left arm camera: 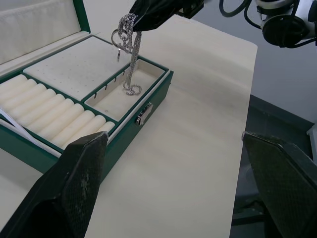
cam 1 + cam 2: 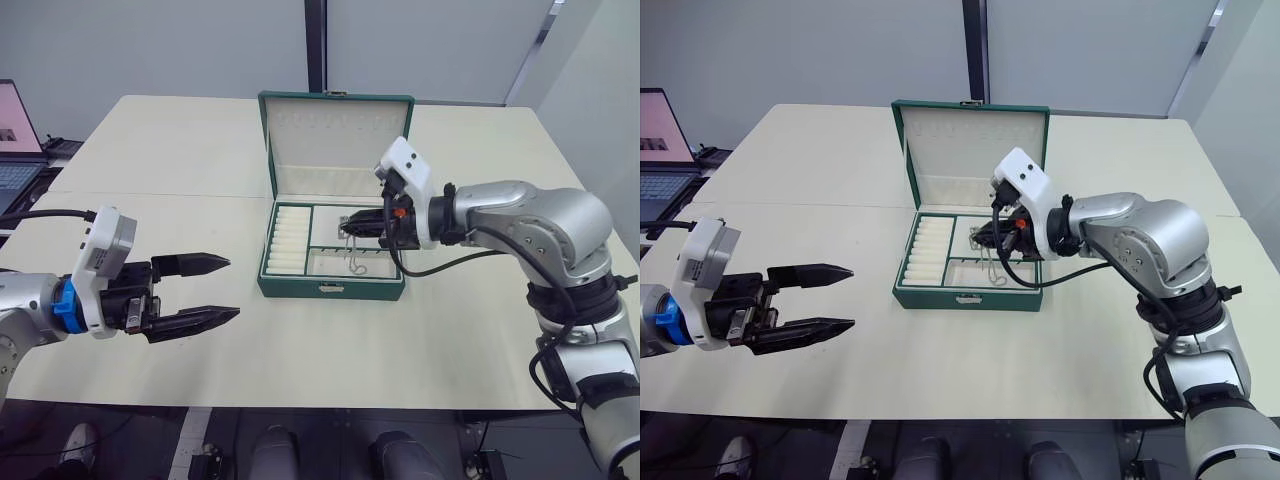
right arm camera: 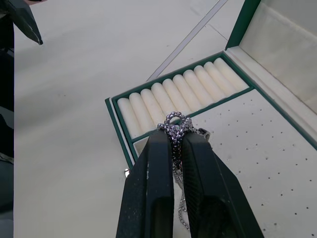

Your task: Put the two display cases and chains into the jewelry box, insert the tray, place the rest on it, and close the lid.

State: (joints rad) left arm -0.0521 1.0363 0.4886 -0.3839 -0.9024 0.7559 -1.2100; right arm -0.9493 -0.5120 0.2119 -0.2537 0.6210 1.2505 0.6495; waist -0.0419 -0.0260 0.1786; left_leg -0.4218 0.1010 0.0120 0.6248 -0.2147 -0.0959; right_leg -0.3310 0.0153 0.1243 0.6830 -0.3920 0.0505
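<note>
**Chain dangling over the tray's front slot**

The right gripper [image 2: 352,228] is pinched tight on a silver chain [image 1: 130,54], whose loose end hangs into the near compartment of the tray [image 2: 290,244] seated in the jewelry box [image 2: 330,288]. The lid [image 2: 335,140] stands open behind. The left gripper [image 2: 215,290] waits near-left, spread wide and empty. If released off-centre, the chain could drape across a divider or snag on the fingers.

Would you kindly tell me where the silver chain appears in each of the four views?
Left eye: chain hangs from the right pincer over the tray's front compartment.
Right eye: chain, same spot.
Left wrist: chain dangling near the top centre.
Right wrist: chain between the dark fingers.
Shared landmark: the cream ring rolls.
</note>
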